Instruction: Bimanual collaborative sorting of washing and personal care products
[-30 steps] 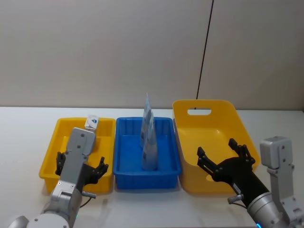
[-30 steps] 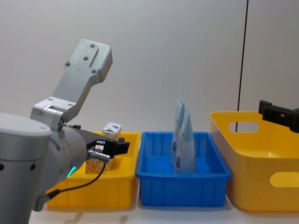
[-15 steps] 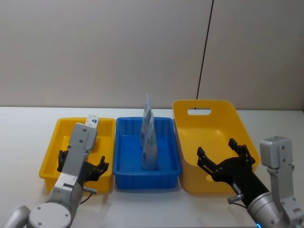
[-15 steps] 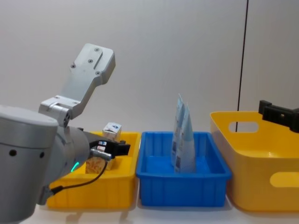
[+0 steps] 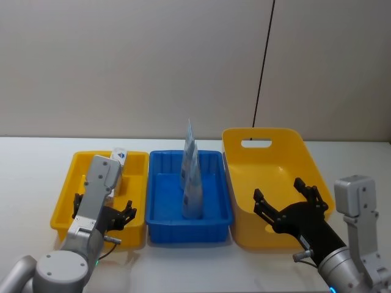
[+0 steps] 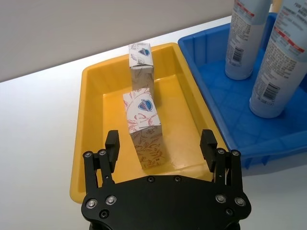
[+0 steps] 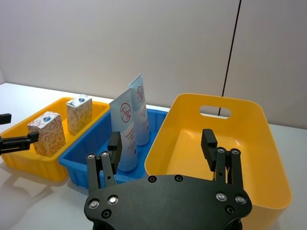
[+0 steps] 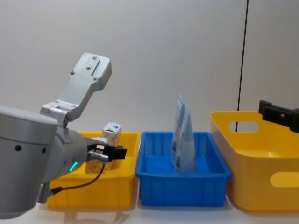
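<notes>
Reaching forward and down, the left end effector [image 6: 159, 138] now sits lower and nearer the near box in the small yellow bin [image 5: 66, 186] than a second ago, while the right end effector [image 7: 160, 138] has not shifted, hanging over the near part of the large yellow bin [image 5: 235, 137]. Both have their fingers spread wide and hold nothing. Two boxes stand in the small yellow bin: the near box [image 6: 141, 127] just ahead of the left fingers, the far box [image 6: 140, 62] behind it by the back wall, apart from each other. Two pouches stand in the blue bin [image 5: 189, 233], the front pouch [image 5: 194, 192] close to the rear pouch [image 5: 188, 152]. The large yellow bin shows a bare floor in the right wrist view. By that layout, the sorting looks unfinished: the large yellow bin is still empty, and what comes next seems to be closing the left fingers on the near box. Each box stands with its long axis vertical and its blue mark near the top. Each pouch is close to upright, pointed end up and broad base down, long axis vertical.
</notes>
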You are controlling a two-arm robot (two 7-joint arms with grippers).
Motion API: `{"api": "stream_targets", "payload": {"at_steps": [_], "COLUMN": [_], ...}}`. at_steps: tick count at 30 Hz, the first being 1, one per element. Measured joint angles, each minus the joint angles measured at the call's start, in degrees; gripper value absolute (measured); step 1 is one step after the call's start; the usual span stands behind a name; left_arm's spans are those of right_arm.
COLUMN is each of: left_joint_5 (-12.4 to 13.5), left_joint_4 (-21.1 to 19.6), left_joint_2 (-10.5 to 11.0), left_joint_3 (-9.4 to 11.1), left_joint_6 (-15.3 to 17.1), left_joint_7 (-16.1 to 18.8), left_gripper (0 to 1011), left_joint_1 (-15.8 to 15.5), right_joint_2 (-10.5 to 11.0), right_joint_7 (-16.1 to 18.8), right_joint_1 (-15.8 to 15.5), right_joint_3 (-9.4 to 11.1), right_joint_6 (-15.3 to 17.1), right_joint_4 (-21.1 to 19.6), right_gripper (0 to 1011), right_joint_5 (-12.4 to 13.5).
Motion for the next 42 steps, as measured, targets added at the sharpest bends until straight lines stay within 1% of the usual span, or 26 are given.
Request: {"api": "stream_targets", "payload": {"at_steps": [16, 25, 28, 42], "left_joint_5": [-0.5, -0.4, -0.4, -0.4], "left_joint_4": [5.9, 8.9, 10.4, 15.0], "left_joint_2": [-1.2, -1.7, -2.0, -3.0], "left_joint_3": [-1.2, -1.5, -1.6, -2.4], "left_joint_6": [-2.3, -3.3, -4.0, -6.7], "left_joint_7": [-2.0, -2.9, -3.4, -4.7], "left_gripper": [1001, 1001, 1001, 1001], "left_joint_1": [-2.7, -4.0, -4.7, -6.6], "right_joint_2": [0.0, 0.0, 0.0, 0.0], "right_joint_7": [0.0, 0.0, 0.0, 0.0], "right_joint_1": [0.0, 0.0, 0.0, 0.0], "right_joint_3": [0.0, 0.0, 0.0, 0.0], "right_joint_6": [0.0, 0.0, 0.0, 0.0], "right_joint_4": [0.0, 0.0, 0.0, 0.0], "right_gripper": [1002, 1002, 1002, 1002], "right_joint_5": [0.0, 0.0, 0.0, 0.0]}}
